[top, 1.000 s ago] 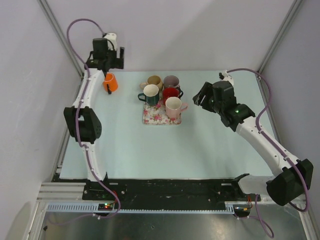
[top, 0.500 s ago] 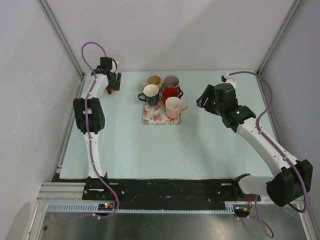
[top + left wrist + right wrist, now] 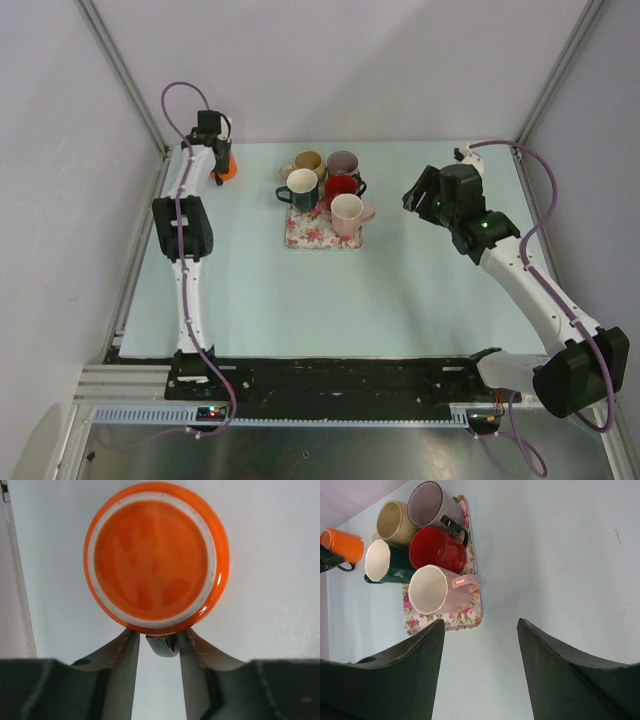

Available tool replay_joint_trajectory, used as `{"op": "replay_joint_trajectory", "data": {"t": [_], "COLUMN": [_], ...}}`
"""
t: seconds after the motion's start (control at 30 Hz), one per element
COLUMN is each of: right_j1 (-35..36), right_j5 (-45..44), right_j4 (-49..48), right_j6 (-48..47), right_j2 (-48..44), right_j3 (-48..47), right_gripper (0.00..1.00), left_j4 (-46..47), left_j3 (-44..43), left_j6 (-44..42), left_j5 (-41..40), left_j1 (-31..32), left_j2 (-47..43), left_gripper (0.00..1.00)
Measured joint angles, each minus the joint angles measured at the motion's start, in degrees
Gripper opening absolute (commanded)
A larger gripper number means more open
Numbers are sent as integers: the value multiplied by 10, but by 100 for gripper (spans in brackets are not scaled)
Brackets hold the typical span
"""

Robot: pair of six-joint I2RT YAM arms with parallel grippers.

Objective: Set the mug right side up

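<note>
The orange mug stands upside down at the table's far left corner; in the left wrist view its glazed base faces the camera. My left gripper has come down from above, and the mug's dark handle fills the narrow gap between its fingers. In the top view that gripper covers most of the mug. My right gripper hangs open over bare table to the right of the tray, holding nothing. The orange mug also shows at the left edge of the right wrist view.
A floral tray in the middle back carries a pink mug and a dark green mug. A red mug, a beige mug and a grey mug crowd behind. The frame post and wall stand close to the orange mug.
My left arm has stretched toward the far left corner and come down over the orange mug, its jaws narrowing round the handle. The right arm drifted slightly right.
</note>
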State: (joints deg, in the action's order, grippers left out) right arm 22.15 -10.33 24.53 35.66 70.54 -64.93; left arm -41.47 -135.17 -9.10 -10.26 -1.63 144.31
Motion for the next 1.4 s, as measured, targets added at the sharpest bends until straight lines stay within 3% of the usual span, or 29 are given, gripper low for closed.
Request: {"op": "replay_joint_trajectory", "data": {"t": [0.1,0.2,0.37,0.47,0.67,0.83,1.1,1.23,1.4], "right_j1": [-6,-10,-12,-11,42,127,182,183,181], "right_j5": [-3,-4,0,23,66,112,227,241,244], "right_j4": [0,-3,-9,-20,-73,-142,-373,-471,-561], "right_j6": [-4,-6,-16,-49,-179,-322,-473,-498,-501], "right_j2": [-5,-7,-9,-17,-39,-41,4,34,32], "right_j3": [0,0,0,1,2,9,63,70,76], "right_gripper": [65,65,65,65,66,68,69,70,70], "left_j4": [0,8,12,16,-34,-45,-53,-78,-104], "left_j3": [-7,-7,4,59,212,269,302,301,301], "left_j6": [-2,0,1,4,35,85,125,163,198], "left_j5": [3,14,34,67,159,245,376,476,545], "left_j1": [-1,-4,-10,-21,-37,-31,78,123,150], "left_j2": [10,12,5,-36,-194,-360,-599,-640,-644], "left_gripper": [10,1,0,0,0,0,0,0,0]}}
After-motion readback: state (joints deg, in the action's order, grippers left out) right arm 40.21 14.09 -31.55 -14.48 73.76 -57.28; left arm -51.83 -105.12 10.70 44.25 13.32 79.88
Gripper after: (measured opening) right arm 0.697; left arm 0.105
